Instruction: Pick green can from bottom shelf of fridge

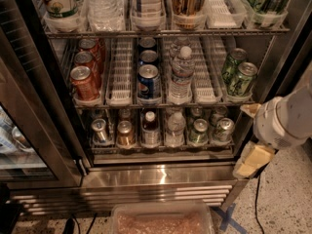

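1. At the left of the frame the dark-framed glass door (34, 116) stands swung open.
2. The fridge (161, 177) fills the centre, with its ribbed steel base along the lower part.
3. The bottom shelf (161, 149), the dimmest rack, sits just above that base. From left to right its front row holds a silver can (100, 130), a copper can (126, 133), a dark bottle (150, 126) and a water bottle (175, 128).
4. The green can (199, 132) stands upright at the front of the bottom shelf, right of centre. It is just beside the water bottle on its left and a paler silvery can (224, 129) on its right.
5. On the rack above, lime-green cans (239, 77) lean at the right end.
6. The gripper (243, 139) hangs at the right edge of the frame, outside the fridge beside its right post, level with the bottom shelf. Its two tan fingers (253, 161) are spread apart and hold nothing. The paler can lies between it and the green can.
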`<state>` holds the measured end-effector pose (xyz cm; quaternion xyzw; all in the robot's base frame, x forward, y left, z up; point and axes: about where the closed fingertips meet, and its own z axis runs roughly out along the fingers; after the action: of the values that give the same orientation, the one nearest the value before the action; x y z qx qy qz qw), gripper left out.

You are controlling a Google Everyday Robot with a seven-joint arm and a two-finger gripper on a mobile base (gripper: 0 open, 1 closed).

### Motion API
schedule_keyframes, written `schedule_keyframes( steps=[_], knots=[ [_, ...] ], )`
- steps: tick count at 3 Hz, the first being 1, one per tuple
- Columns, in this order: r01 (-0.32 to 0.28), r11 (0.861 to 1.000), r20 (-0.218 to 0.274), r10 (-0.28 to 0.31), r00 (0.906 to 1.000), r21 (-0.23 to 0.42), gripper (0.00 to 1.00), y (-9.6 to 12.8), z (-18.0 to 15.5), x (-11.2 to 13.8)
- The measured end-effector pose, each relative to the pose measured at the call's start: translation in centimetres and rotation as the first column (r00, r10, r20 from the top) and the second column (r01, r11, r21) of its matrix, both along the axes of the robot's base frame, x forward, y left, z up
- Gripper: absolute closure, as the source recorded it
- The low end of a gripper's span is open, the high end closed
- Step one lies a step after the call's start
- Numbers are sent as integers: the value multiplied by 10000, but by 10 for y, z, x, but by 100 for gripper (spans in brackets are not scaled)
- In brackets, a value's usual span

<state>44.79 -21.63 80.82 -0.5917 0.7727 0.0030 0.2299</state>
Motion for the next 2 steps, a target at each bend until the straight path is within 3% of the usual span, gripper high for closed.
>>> schedule_keyframes(
  steps=[2],
  knots=[
    [227,9907,568,-306,9979,1340,0,3,-98,22]
  ],
)
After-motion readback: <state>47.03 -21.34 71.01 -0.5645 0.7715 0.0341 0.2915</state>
